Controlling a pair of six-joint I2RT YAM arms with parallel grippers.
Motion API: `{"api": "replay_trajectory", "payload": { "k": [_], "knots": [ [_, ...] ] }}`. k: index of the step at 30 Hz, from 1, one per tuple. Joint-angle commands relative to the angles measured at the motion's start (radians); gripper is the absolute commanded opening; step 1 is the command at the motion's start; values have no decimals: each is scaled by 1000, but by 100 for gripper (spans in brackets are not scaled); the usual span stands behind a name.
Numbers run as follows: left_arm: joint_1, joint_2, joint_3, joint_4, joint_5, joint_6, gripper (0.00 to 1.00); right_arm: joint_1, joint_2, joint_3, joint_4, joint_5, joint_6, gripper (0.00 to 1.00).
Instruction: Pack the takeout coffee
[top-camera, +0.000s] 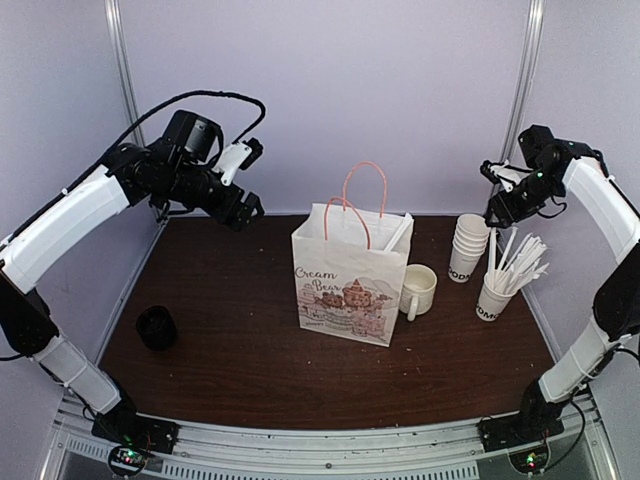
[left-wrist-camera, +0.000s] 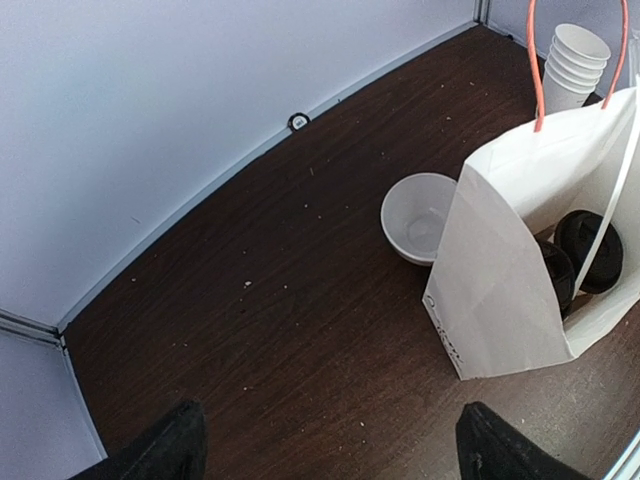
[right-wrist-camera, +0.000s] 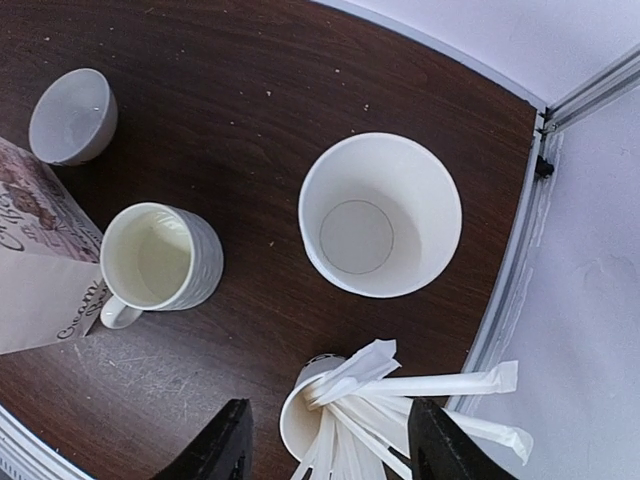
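Two takeout coffee cups (left-wrist-camera: 588, 250), black lids up, sit inside the white paper bag (left-wrist-camera: 500, 290) at two o'clock from the left gripper (left-wrist-camera: 330, 452), whose jaws stand wide and empty, the bag's wall between them. A white bowl (left-wrist-camera: 418, 215) touches the bag's ten o'clock side. The right gripper (right-wrist-camera: 330, 445), fingers apart and holding nothing, hovers over the straw cup (right-wrist-camera: 305, 415), with the mug (right-wrist-camera: 160, 258) at ten o'clock and the stacked cups (right-wrist-camera: 380, 215) at twelve
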Motion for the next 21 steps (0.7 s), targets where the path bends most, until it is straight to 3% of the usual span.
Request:
{"api": "replay_trajectory", "payload": {
  "k": [1,13,18,21],
  "knots": [
    [7,-23,-19,56,-7,14,90,-1,16,-19,54,98,6,56],
    [7,-37,-42,57,-7,10,90,-2,79,-25,80,73,17,29],
    [7,-41,-43,57,-2,7,90,-2,67,-21,60,72,21,5],
    [7,-43,-40,57,1,7,90,-2,32,-4,38,71,27,0]
  ]
}}
